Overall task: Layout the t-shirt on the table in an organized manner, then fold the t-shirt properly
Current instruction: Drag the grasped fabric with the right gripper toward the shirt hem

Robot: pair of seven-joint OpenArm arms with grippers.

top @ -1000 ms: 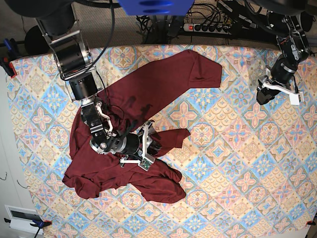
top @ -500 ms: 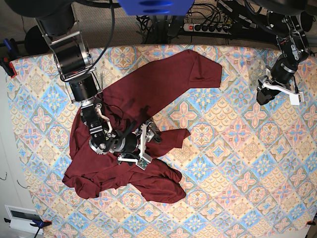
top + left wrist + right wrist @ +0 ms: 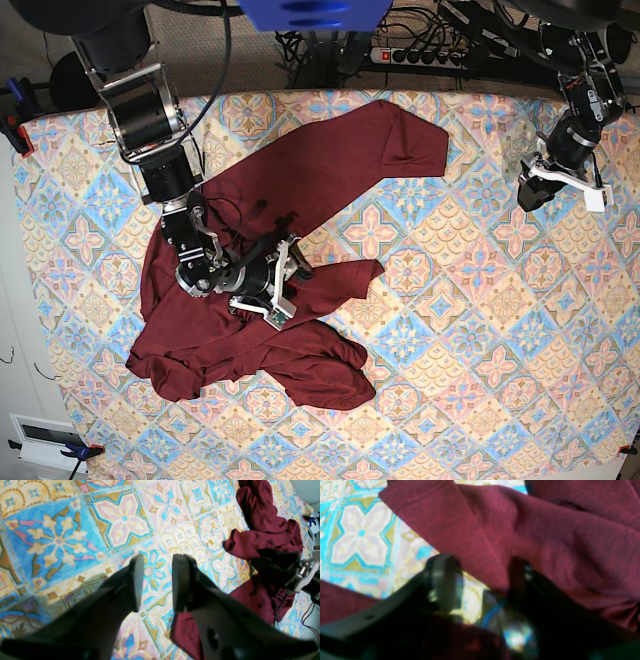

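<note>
Maroon knit fills my right wrist view: the right pincer (image 3: 480,585) sits low in the t-shirt (image 3: 290,250) heap, jaws parted, a fold edge lying between them against the inner face of one finger. Too blurry to say if cloth is actually pinched; I cannot tell grip from near-miss. In the base view that pincer is mid-garment, just beside the tongue of fabric that pokes out toward the counter (image 3: 470,330) centre.

Left pincer (image 3: 156,582): jaws at a narrow gap, nothing between them, hanging over bare patterned cloth near the far edge on the base view's right, well apart from the shirt.

Shirt location: the left half of the counter as the base view shows it, on my right-arm side. One broad part, ending in what looks like a sleeve, lies fairly flat toward the far edge; the rest is bunched and doubled over nearer the camera side, with rolled lumps at the near-left end.

Progress, my call: early. Layout not done, no fold started. Left to do: pull out the bunched half, flatten, square up, then fold.

Orientation: long axis runs diagonal, near-left to far-centre. Neck and hem I can't make out, so which end is the top I can't say.
</note>
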